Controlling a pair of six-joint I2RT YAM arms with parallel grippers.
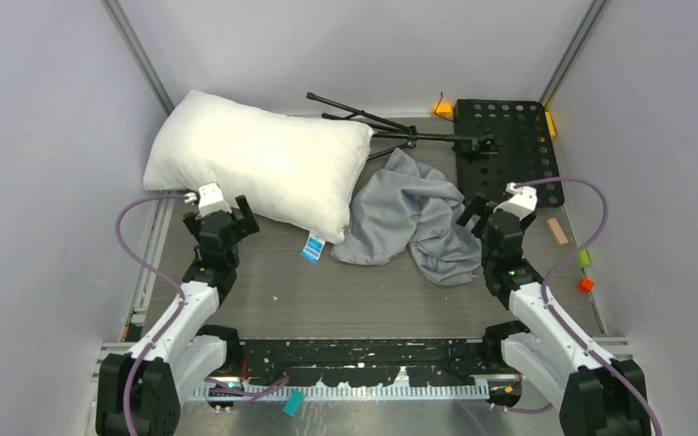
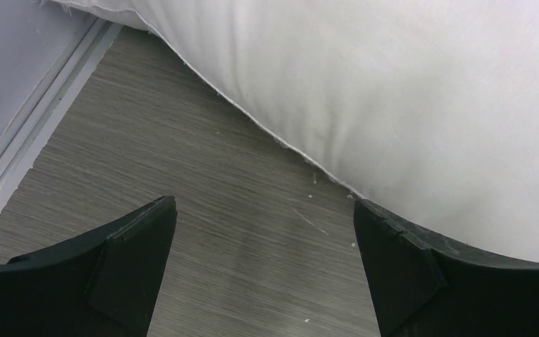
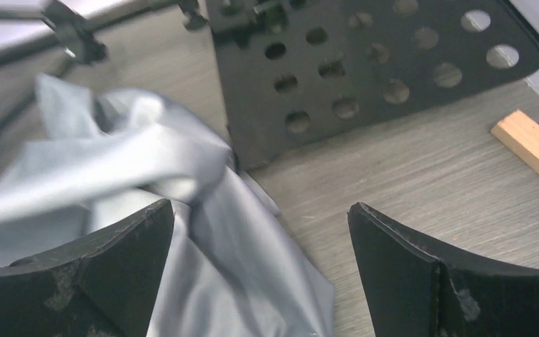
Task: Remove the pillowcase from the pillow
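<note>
The white pillow (image 1: pixel 259 162) lies bare at the back left, its blue-and-white tag (image 1: pixel 313 248) on the table at its near right corner. The grey pillowcase (image 1: pixel 413 218) lies crumpled in a heap to the pillow's right, touching it. My left gripper (image 1: pixel 227 211) is open and empty over bare table, just in front of the pillow's near edge (image 2: pixel 393 91). My right gripper (image 1: pixel 480 211) is open and empty at the heap's right edge, with grey fabric (image 3: pixel 203 232) under its left finger.
A black perforated plate (image 1: pixel 509 145) and a folded black tripod (image 1: pixel 373 123) lie at the back right. A wooden stick (image 1: pixel 556 230), a green block (image 1: pixel 583 258) and a red block (image 1: pixel 585 285) sit near the right wall. Grey walls close in on three sides.
</note>
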